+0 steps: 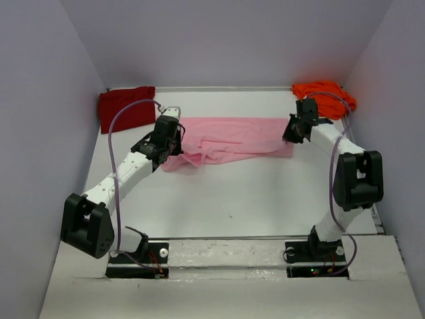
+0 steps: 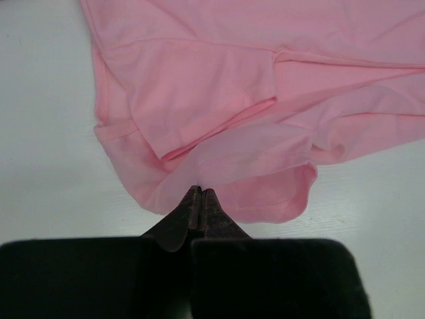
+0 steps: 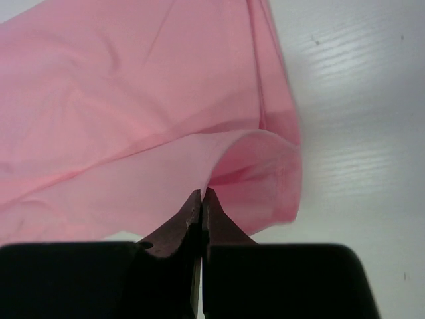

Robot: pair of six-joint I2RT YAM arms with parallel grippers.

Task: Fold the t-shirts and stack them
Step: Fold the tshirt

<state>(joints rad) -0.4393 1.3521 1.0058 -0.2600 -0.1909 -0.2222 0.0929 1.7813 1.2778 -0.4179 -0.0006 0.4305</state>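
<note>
The soft light-pink cloth t-shirt (image 1: 232,136) lies across the far middle of the white surface (image 1: 232,199). The left pincer (image 2: 200,194) is clamped on its left edge, and the right pincer (image 3: 202,194) on its right. Lifting both evenly, with the cloth taut, should fold it cleanly. The wrist views show the pinched folds. Only the overhead view shows the dark-red cloth t-shirt (image 1: 126,108) and the bright-orange cloth t-shirt (image 1: 324,96) in the far corners.

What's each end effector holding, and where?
Both pinch the pink t-shirt: left end effector a cloth edge at its left end, right end effector a fold at its right end.
</note>
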